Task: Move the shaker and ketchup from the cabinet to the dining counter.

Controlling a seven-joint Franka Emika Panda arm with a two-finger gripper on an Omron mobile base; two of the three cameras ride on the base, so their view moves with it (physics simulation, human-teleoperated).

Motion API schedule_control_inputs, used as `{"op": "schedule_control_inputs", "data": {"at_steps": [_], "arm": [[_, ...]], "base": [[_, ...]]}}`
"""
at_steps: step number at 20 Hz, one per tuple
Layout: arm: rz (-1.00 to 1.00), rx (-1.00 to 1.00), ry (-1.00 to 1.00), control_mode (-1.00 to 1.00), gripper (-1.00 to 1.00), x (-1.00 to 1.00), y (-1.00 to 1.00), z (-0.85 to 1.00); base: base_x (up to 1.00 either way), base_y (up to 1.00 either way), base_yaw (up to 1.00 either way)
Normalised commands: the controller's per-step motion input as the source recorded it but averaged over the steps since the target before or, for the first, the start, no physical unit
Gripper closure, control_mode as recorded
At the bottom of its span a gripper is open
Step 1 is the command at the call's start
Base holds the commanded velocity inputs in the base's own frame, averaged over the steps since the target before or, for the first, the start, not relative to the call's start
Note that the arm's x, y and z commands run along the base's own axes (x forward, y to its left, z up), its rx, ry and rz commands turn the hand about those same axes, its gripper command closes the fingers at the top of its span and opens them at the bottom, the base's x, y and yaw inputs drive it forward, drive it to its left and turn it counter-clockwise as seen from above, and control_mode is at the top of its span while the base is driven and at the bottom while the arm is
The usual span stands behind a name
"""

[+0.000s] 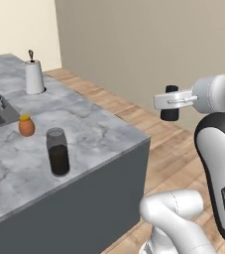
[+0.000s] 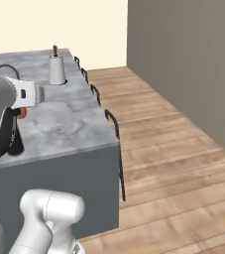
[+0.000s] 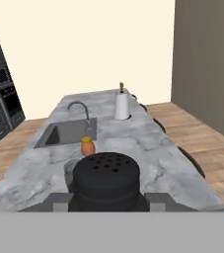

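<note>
So the long grey-white marble dining counter (image 1: 99, 130) has a white paper towel roll (image 1: 34, 77) at its far end, a dark glass jar (image 1: 58, 151) near the front edge. The gripper (image 1: 171, 103) is clamped on the small black cylindrical shaker (image 3: 106, 180), held in the air off the counter's front corner.

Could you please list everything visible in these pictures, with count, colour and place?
shaker: one, black, held in the gripper, off the counter's end
dining counter: one, grey-white marble on a dark base
sink: one, grey, inset in the counter
faucet: one, curved, grey, by the sink
orange jar: one, yellow lid, near the sink
glass jar: one, dark contents, near the counter's front edge
paper towel roll: one, white, at the far end
gripper: one, white, beyond the counter's end
</note>
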Motion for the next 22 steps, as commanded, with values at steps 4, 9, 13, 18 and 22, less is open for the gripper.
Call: {"op": "schedule_control_inputs", "data": {"at_steps": [4, 9, 13, 18, 22], "arm": [[0.00, 0.00, 0.00, 1.00, 1.00, 0.00, 0.00, 0.00], [0.00, 0.00, 0.00, 1.00, 1.00, 0.00, 0.00, 0.00], [0.00, 0.00, 0.00, 1.00, 1.00, 0.00, 0.00, 0.00], [0.00, 0.00, 0.00, 1.00, 1.00, 0.00, 0.00, 0.00], [0.00, 0.00, 0.00, 1.00, 1.00, 0.00, 0.00, 0.00]], "base": [[0.42, -0.47, 0.22], [0.42, -0.43, 0.29], [0.41, -0.40, 0.35], [0.45, -0.35, 0.39], [0.55, -0.33, 0.34]]}}
